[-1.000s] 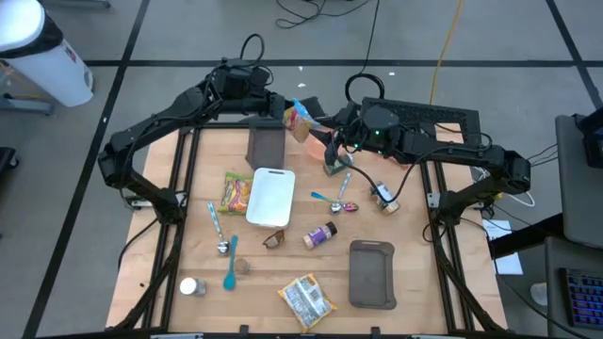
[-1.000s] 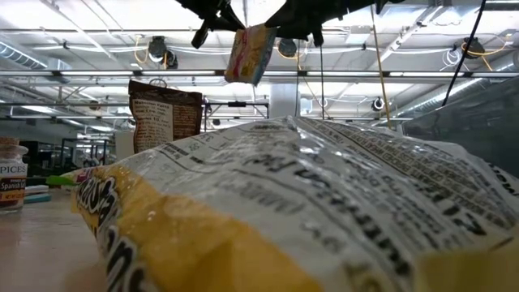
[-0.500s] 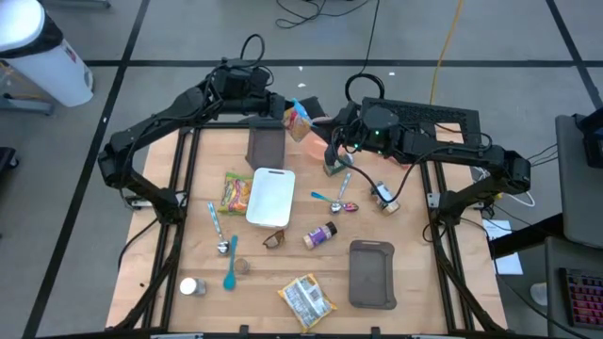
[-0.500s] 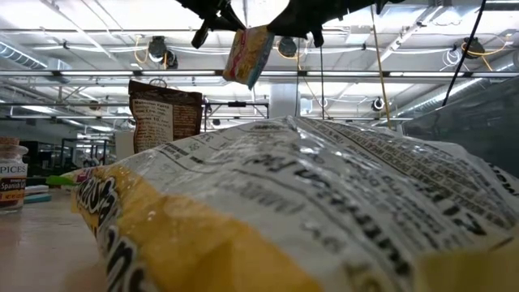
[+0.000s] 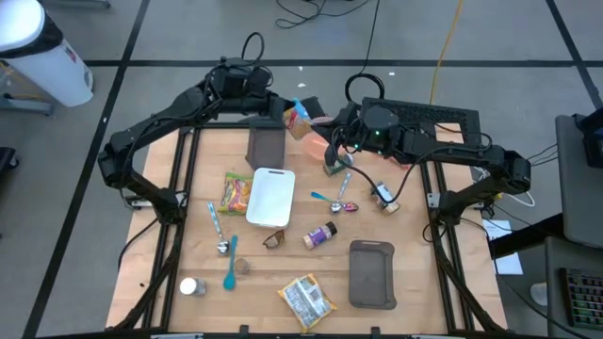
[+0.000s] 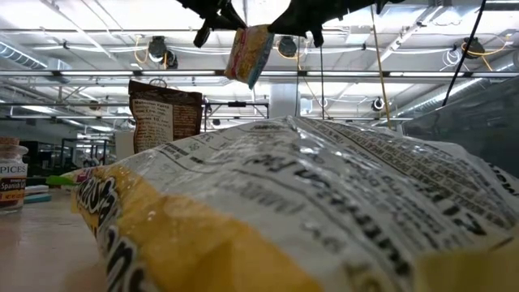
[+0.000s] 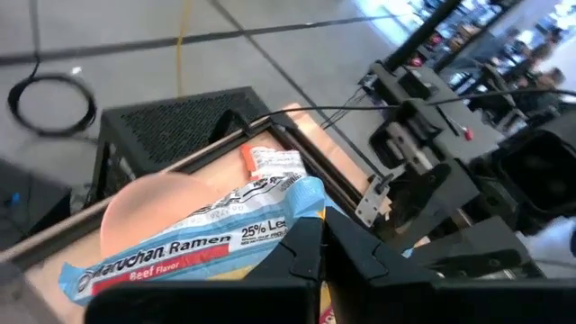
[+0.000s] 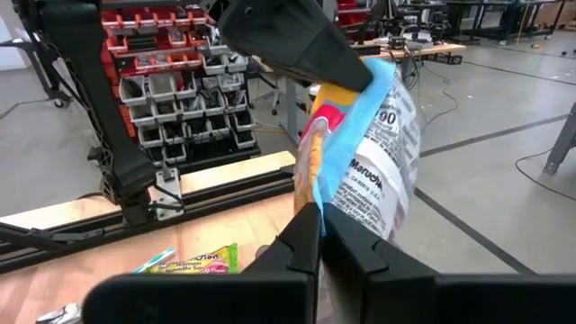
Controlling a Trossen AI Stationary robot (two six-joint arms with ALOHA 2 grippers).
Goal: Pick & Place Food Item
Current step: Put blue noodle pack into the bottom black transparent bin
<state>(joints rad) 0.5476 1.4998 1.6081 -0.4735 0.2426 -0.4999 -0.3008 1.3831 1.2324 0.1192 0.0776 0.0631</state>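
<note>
Above the far edge of the worktop (image 5: 188, 240), a ramen packet (image 5: 300, 121) hangs in the air between the two arms, gripped from both sides. Reaching in from the left, the left gripper (image 5: 283, 110) has its jaws clenched on one edge of the packet; the left wrist view shows the dark fingers (image 7: 297, 256) pinched together on the wrapper, with the words "Ramen" and "Beef Flavor" readable on the red, white and blue print. Opposite it, the right gripper (image 5: 325, 135) comes in from the right, and its jaws are clamped on the other edge; in the right wrist view the fingers (image 8: 301, 238) meet at the lower rim of the packet, while the left arm's dark finger shows at the packet's top. From the low view the packet (image 6: 248, 53) dangles high up, held clear of everything on the wood.

Below it, a dark brown bag (image 5: 265, 143) stands upright near the middle of the worktop. A white cutting board (image 5: 270, 195) lies near the middle, with a yellow-green snack bag (image 5: 236, 192) just beside it on the left. A spice jar (image 5: 320, 234) lies on its side near the centre, and a dark tray (image 5: 371, 274) sits toward the near right. A yellow crinkled bag (image 5: 305, 299) lies at the near edge, filling most of the low view.
</note>
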